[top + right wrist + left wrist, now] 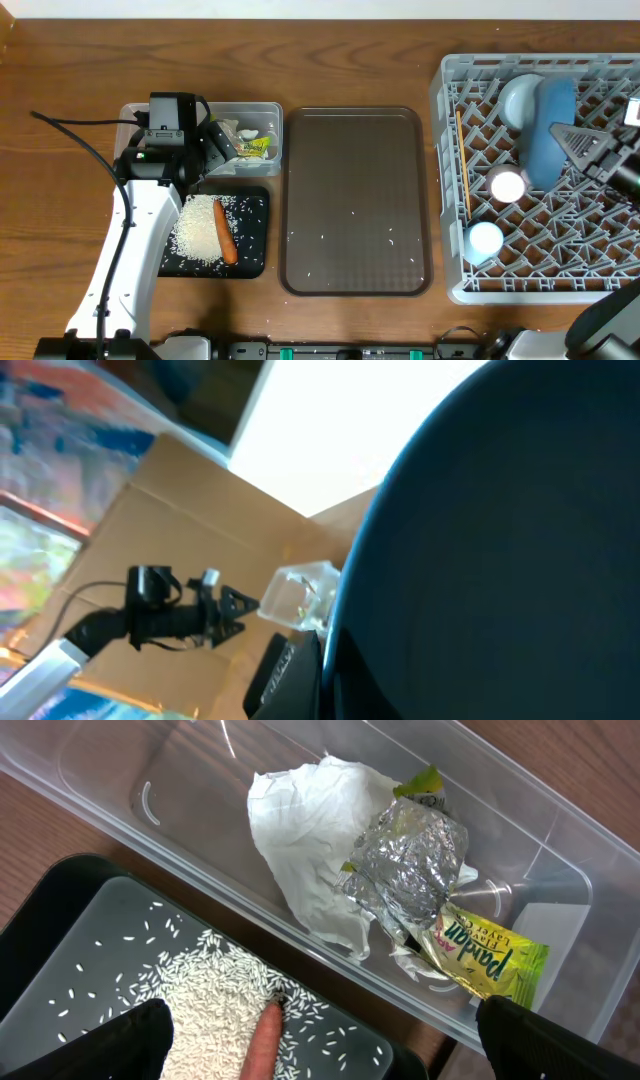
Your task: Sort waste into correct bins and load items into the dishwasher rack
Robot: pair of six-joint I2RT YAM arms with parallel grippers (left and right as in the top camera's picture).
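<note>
Rice [200, 232] and a carrot [226, 238] lie in the black tray [255, 255]. Above, the left gripper [320, 1045] holds its jaws wide apart. Beyond, paper [300, 830] and a wrapper [490, 955] lie in the clear box [560, 850]. The right gripper [565, 135], jaws together, is at the blue plate [555, 100] in the rack [450, 180].

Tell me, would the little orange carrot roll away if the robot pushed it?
Probably a bit: the carrot looks round and tapered, so it would likely curve rather than roll straight. It lies against the rice pile, which should slow it, and the rim of the black tray would likely stop it. It looks stiff, not floppy.
</note>
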